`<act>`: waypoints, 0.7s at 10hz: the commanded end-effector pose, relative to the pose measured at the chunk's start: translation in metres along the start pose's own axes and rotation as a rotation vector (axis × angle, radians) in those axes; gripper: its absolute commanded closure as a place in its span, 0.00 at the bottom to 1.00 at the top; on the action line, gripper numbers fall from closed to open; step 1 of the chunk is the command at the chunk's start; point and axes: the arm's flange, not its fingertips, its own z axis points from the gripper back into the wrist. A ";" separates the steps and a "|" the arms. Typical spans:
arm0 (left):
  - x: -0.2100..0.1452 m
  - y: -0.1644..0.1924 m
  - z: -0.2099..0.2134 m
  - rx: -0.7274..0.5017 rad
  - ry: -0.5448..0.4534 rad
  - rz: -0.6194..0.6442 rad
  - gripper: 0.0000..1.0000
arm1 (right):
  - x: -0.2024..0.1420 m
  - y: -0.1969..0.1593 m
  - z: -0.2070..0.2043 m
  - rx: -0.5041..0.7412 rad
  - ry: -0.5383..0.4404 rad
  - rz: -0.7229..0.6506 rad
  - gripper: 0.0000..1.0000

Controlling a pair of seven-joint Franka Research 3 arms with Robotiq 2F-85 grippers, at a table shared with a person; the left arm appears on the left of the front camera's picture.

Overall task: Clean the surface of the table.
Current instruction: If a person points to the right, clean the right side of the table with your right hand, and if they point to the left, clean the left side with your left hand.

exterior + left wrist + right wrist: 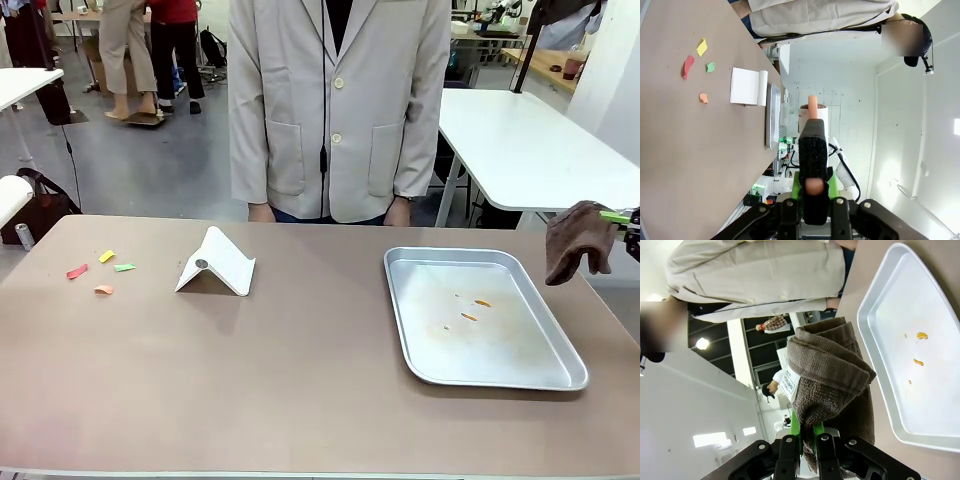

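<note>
The brown table (300, 380) carries several coloured paper scraps (104, 272) at its left, which also lie on the table (670, 150) in the left wrist view as scraps (700, 65). My right gripper (628, 226) hangs off the table's right edge, shut on a brown cloth (578, 243) that droops from it. In the right wrist view the cloth (832, 370) bunches over the gripper (810, 432), beside a strip of table (945, 260). My left gripper (812, 122) is held above the table, shut on a slim peach-coloured stick (812, 102) poking past its fingertips.
A silver tray (560, 375) with a few orange crumbs (476, 309) lies at the right. A white folded card (215, 265) stands left of centre. A person in a light coat (335, 110) stands at the far edge. White tables (520, 140) are behind.
</note>
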 end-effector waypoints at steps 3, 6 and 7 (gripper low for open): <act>-0.005 -0.005 0.000 -0.006 0.003 -0.003 1.00 | -0.001 0.002 0.001 0.014 0.009 0.001 1.00; -0.005 -0.005 0.000 -0.006 0.003 -0.003 1.00 | -0.001 0.002 0.001 0.014 0.009 0.001 1.00; -0.005 -0.005 0.000 -0.006 0.003 -0.003 1.00 | -0.001 0.002 0.001 0.014 0.009 0.001 1.00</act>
